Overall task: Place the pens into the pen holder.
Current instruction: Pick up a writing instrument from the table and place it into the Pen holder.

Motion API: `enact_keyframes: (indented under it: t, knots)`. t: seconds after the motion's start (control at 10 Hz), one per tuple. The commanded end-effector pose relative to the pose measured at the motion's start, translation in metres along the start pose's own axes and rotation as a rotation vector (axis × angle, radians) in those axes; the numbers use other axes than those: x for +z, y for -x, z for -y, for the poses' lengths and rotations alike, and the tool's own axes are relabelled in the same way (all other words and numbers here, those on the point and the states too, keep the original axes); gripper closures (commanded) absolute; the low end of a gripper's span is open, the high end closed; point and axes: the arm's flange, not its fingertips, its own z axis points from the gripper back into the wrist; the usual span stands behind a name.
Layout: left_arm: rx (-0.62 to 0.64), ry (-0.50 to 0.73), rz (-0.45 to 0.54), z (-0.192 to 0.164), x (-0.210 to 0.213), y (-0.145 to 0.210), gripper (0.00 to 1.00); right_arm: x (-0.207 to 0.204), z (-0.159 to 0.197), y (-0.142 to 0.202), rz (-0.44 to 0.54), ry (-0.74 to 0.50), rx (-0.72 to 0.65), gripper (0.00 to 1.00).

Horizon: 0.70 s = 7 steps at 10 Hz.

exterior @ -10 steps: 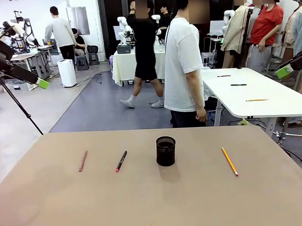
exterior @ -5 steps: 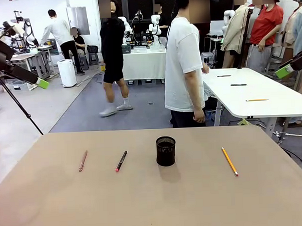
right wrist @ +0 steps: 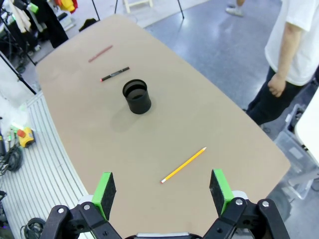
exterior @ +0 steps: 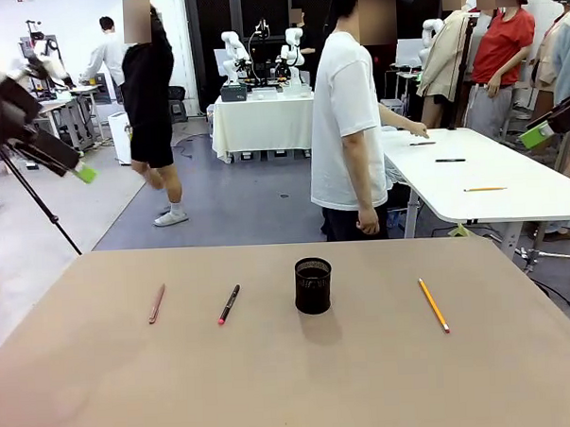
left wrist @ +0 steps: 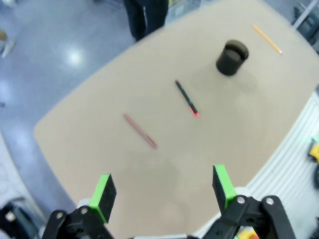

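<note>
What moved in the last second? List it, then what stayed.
The left gripper dipped slightly, open and empty. Nothing was grasped or released. The brown pen, black pen, pencil, holder and right gripper stayed put.

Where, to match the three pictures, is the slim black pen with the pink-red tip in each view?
Front view: the slim black pen with the pink-red tip lies left of centre.
Left wrist view: the pen, just above the middle.
Right wrist view: the pen, upper left.
Shared landmark: the black wire-mesh pen holder, beside it in all three.
</note>
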Motion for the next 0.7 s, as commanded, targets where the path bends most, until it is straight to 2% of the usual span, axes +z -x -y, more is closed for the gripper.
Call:
enact_keyframes:
  t: [0.0, 0.1, 0.2, 0.3, 0.4, 0.5, 0.6]
  knots:
    - [0.153, -0.106, -0.204, 0.032, -0.033, -0.036, 0.00, 0.000, 0.000, -0.001, 0.002, -0.002, 0.003, 0.00]
    - [0.136, -0.117, -0.227, 0.047, -0.053, -0.043, 0.00, 0.000, 0.000, -0.001, 0.002, -0.002, 0.003, 0.00]
    - [0.172, -0.161, -0.311, 0.067, -0.073, -0.049, 0.00, 0.000, 0.000, -0.001, 0.002, -0.002, 0.003, 0.00]
    - [0.154, -0.233, -0.358, 0.081, -0.096, -0.050, 0.00, 0.000, 0.000, -0.001, 0.002, -0.002, 0.003, 0.00]
    - [0.196, -0.260, -0.372, 0.091, -0.114, -0.052, 0.00, 0.000, 0.000, -0.001, 0.002, -0.002, 0.003, 0.00]
    - [0.220, -0.211, -0.364, 0.094, -0.121, -0.050, 0.00, 0.000, 0.000, -0.001, 0.002, -0.002, 0.003, 0.00]
    - [0.079, -0.127, -0.322, 0.087, -0.106, -0.048, 0.00, 0.000, 0.000, -0.001, 0.002, -0.002, 0.003, 0.00]
